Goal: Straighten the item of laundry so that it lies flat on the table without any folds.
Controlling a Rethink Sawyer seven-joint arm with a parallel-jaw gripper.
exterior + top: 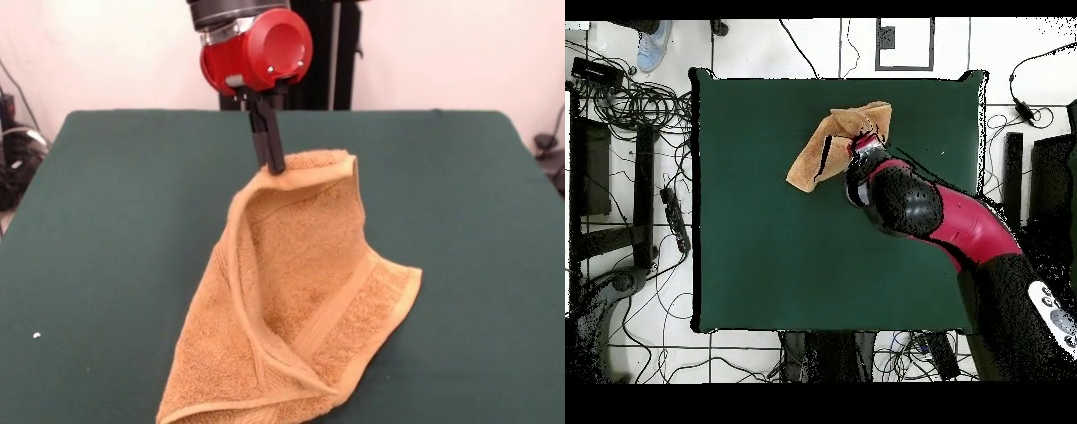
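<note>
- Towel (305, 291) status: not flat. One edge is raised off the table (106, 230) by the gripper (275, 163); the lower part trails down and rests on the cloth at the table side nearest the front camera.
- Gripper state: the two dark fingers stand close together, pinched on the top hem of the towel. No gap is visible between them apart from the fabric.
- Position, front view: the towel hangs below the red wrist housing, near the table's middle line, and spreads toward the near edge.
- Position, overhead view: the towel (827, 150) lies near the table edge at the top of the picture, partly hidden by the arm (935, 215).
- Progress, judged: early to middle stage. The towel is gripped and lifted, but it forms a hollow cone-like drape with one long diagonal fold down the centre and a doubled corner at the bottom.
- Remaining work, judged: spread the fabric, lay it down without overlap, and release. No portion appears fully smoothed yet.
- Material, towel: orange-tan terry with a looped, matte pile. A ribbed woven band runs near the lower right edge; hems are stitched and slightly thicker.
- Handling, judged: the fabric is limp and soft; it sags under its own weight and holds loose folds.
- Material, table: dark green cloth cover, smooth and taut, rectangular, far larger than the towel.
- Material, arm: glossy red and black shells.
</note>
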